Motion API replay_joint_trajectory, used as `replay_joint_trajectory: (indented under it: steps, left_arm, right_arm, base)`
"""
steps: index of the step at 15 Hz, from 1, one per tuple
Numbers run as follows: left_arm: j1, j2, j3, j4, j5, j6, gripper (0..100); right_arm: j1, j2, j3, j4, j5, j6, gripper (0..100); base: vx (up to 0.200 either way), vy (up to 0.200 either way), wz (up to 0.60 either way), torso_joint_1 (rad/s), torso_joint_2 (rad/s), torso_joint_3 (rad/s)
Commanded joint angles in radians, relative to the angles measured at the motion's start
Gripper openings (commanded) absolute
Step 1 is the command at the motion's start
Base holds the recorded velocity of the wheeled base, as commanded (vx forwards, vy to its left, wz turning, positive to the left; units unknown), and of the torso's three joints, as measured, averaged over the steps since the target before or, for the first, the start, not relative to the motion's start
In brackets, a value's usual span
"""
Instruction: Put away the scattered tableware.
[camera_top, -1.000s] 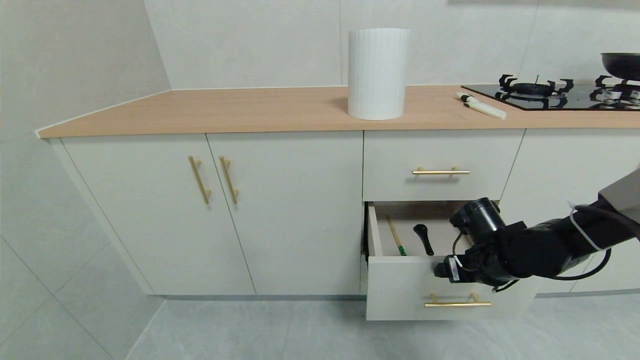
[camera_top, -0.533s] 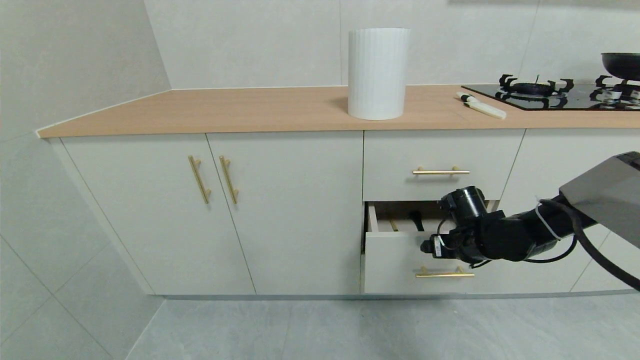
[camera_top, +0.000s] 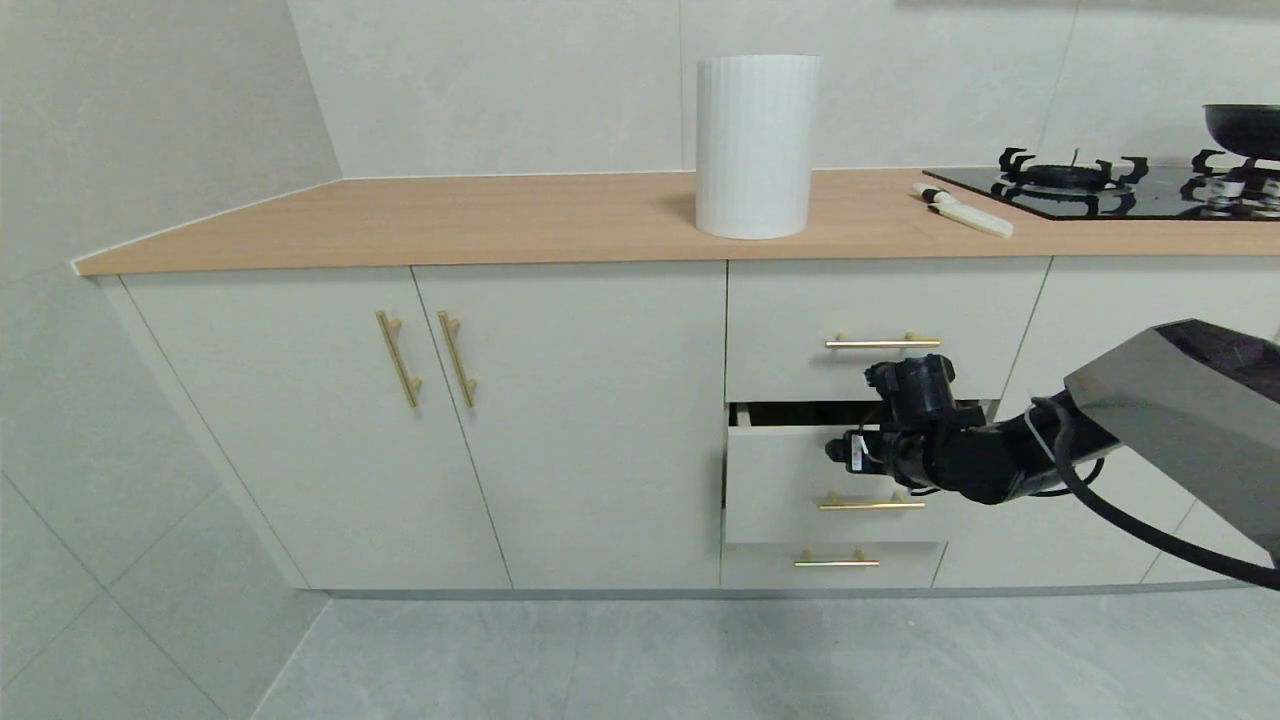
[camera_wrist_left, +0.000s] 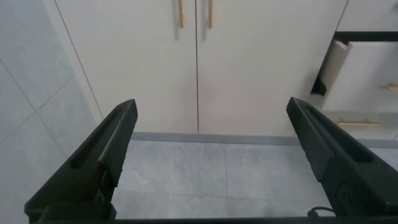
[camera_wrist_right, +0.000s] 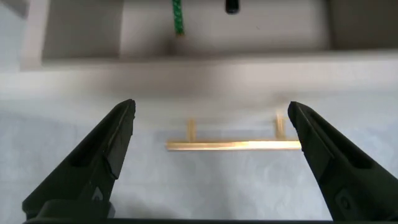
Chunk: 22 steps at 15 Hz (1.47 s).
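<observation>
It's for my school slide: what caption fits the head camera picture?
Right gripper at the front of a nearly shut drawer, under a wooden counter with a white ribbed container.

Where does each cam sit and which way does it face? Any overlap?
Head view: on the head, looking forward and down at the counter and cabinet doors; right arm shows, extended to the part-open drawer.
Left wrist view: on the left wrist, facing the cabinet doors and floor; left gripper open.
Right wrist view: on the right wrist, facing the drawer's handle; right gripper open.
Shared: all three show that drawer.
</observation>
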Motion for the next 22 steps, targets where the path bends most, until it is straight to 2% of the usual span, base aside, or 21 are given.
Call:
replay_joint_trajectory:
  steps: [1, 9, 22]
  left_arm:
    - [0.000, 0.000, 0.000, 0.000, 0.001, 0.000, 100]
    - [0.000, 0.000, 0.000, 0.000, 0.001, 0.000, 100]
    - [0.000, 0.000, 0.000, 0.000, 0.001, 0.000, 100]
  right_arm:
    - [-0.010, 0.054, -0.005, -0.058, -0.001, -0.008, 100]
    - [-0.056, 0.171, -0.054, -0.276, -0.077, -0.008, 100]
    - [-0.088, 0.315, -0.223, -0.369, -0.149, -0.002, 100]
  base:
    - [0.000, 0.000, 0.00, 0.000, 0.00, 0.000]
    - [0.000, 0.000, 0.00, 0.000, 0.00, 0.000]
    - [0.000, 0.000, 0.00, 0.000, 0.00, 0.000]
